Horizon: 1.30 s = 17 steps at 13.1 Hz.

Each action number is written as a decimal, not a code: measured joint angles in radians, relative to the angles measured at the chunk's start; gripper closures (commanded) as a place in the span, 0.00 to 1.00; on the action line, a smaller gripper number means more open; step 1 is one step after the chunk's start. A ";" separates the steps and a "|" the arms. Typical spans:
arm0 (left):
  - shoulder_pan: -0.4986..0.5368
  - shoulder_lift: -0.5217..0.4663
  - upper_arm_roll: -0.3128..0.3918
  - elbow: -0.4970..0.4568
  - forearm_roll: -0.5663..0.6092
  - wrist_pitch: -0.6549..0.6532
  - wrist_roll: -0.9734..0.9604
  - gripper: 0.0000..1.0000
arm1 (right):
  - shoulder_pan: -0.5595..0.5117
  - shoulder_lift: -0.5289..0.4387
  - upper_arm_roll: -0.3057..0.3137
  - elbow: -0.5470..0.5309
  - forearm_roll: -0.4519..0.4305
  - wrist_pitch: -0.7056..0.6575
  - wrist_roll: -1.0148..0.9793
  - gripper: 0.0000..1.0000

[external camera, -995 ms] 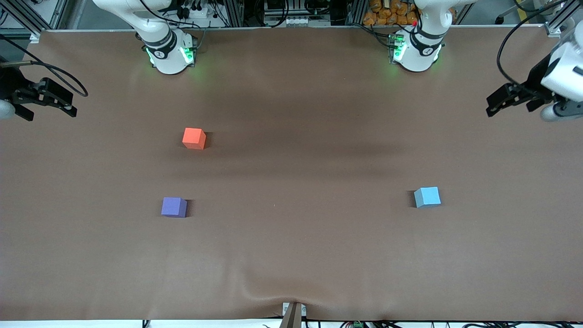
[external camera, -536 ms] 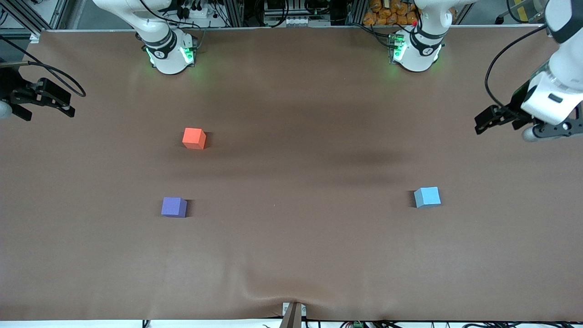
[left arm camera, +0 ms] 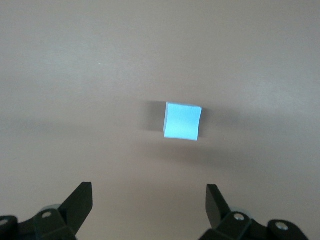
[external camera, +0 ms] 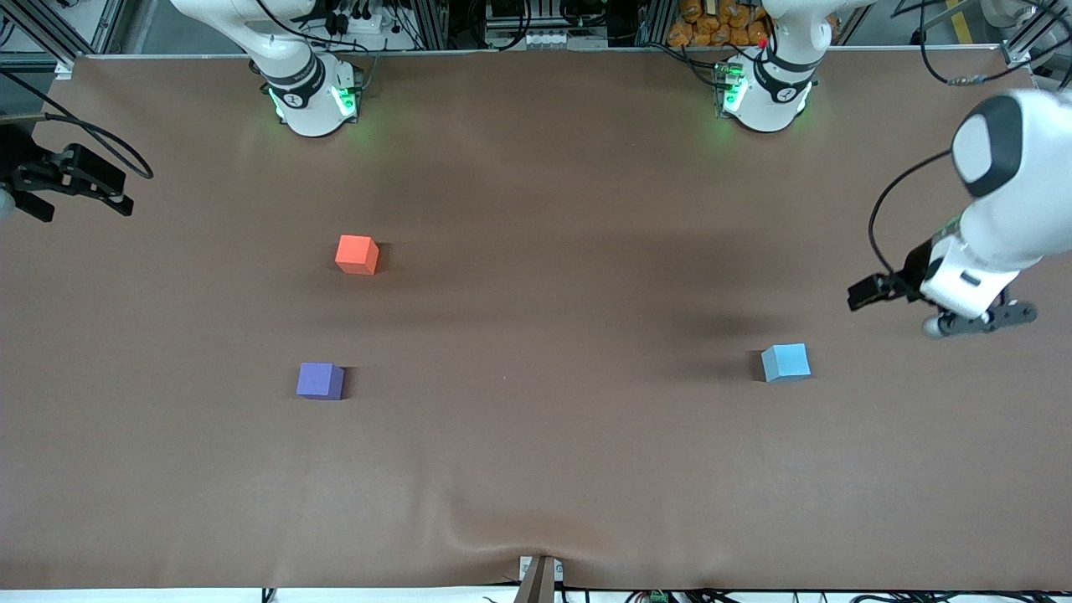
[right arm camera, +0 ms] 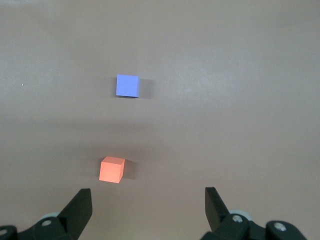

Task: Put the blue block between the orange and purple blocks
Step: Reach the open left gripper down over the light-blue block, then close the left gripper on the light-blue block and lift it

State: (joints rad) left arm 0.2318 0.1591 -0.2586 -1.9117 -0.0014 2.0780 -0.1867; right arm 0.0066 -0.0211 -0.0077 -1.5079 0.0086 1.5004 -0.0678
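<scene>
Approaching is the step judged to be in hand — the left gripper (external camera: 867, 295) hangs empty, fingers spread wide, over the surface (external camera: 536, 469) near the blue block (external camera: 785, 362), toward the left arm's end. Nothing is grasped yet. The block would next need to be straddled, clenched and carried between the orange block (external camera: 357, 254) and the purple block (external camera: 320, 380), which sit apart toward the right arm's end, the purple nearer the front camera. The right gripper (external camera: 71, 180) waits, released, at that edge. The surface is covered in brown cloth — metal framing and cables are seen along its edge by the arm bases.
</scene>
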 measured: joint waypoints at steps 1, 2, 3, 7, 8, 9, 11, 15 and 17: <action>0.000 0.036 -0.001 0.000 0.000 0.040 0.000 0.00 | -0.001 0.000 0.000 0.000 0.000 0.000 0.000 0.00; 0.000 0.067 -0.001 0.000 0.000 0.073 0.001 0.00 | -0.001 0.000 0.000 0.000 0.000 0.000 0.000 0.00; -0.001 0.097 -0.002 0.002 0.000 0.095 0.001 0.00 | -0.001 0.000 0.000 0.000 0.000 0.000 0.000 0.00; -0.007 0.190 -0.010 0.013 0.000 0.139 0.003 0.00 | -0.002 0.000 0.000 0.000 0.000 0.000 0.000 0.00; -0.009 0.205 -0.011 0.015 0.000 0.139 0.003 0.00 | -0.002 0.000 0.000 0.000 0.000 0.000 0.000 0.00; -0.012 0.219 -0.012 0.016 0.000 0.139 0.003 0.00 | -0.002 0.000 0.000 0.000 0.000 0.000 0.000 0.00; -0.018 0.245 -0.013 0.019 0.000 0.145 0.003 0.00 | -0.002 0.000 0.000 0.000 0.000 0.000 0.000 0.00; -0.025 0.293 -0.013 0.031 0.000 0.171 0.004 0.00 | -0.002 0.000 0.000 0.000 0.000 0.000 0.000 0.00; -0.030 0.325 -0.014 0.058 0.000 0.174 0.004 0.00 | -0.002 0.000 0.000 0.000 0.000 0.000 0.000 0.00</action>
State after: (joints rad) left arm 0.2015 0.4837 -0.2721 -1.8532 -0.0014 2.2516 -0.1829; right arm 0.0048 -0.0212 -0.0077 -1.5078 0.0087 1.5002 -0.0678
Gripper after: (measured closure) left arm 0.000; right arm 0.000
